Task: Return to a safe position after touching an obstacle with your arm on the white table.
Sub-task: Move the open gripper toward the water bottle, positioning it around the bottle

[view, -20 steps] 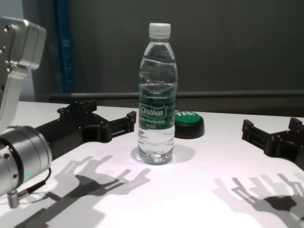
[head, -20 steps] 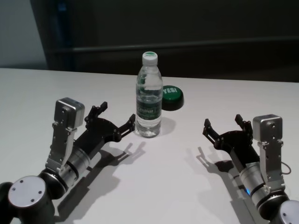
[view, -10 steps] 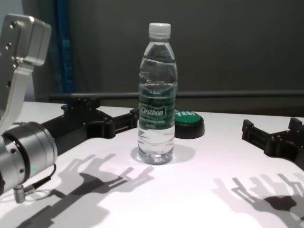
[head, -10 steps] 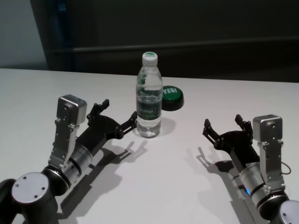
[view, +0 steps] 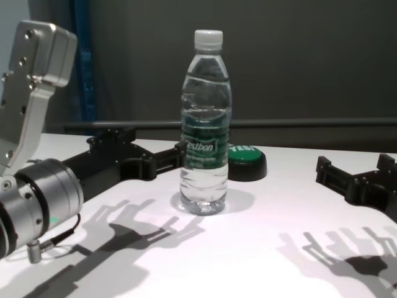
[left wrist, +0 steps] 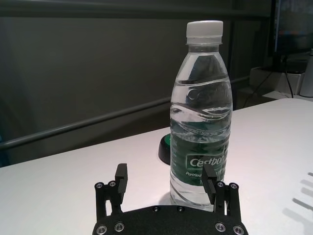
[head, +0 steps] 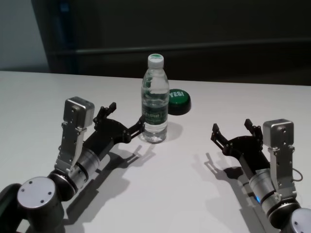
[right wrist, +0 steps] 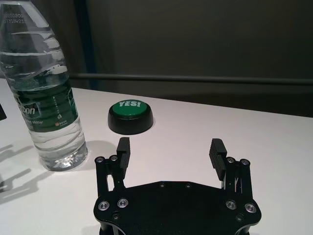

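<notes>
1. You are seeing the Cestbon water bottle (head: 155, 104) standing upright on the white table (head: 160, 194), near the table's middle toward its far edge, white screw cap (head: 155, 60) on and green label facing you.
2. Your left gripper (head: 126, 121) is sitting low over the table at about 9 o'clock from the bottle, its fingers spread apart and gripping nothing.
3. One left fingertip (view: 175, 153) is reaching the bottle's label at its left side; in the chest view it is looking like it is touching, and in the left wrist view that same finger (left wrist: 210, 178) is overlapping the bottle's lower body (left wrist: 200, 142).
4. The other left finger (left wrist: 121, 177) is pointing past the bottle, well clear of it.
5. Your right gripper (head: 232, 129) is resting low over the table at roughly 4 o'clock from the bottle, well apart from it, fingers spread wide and empty.
6. A black disc with a green "YES!" top (head: 178, 101) is sitting just behind the bottle at about 1 o'clock, flat on the table.
</notes>
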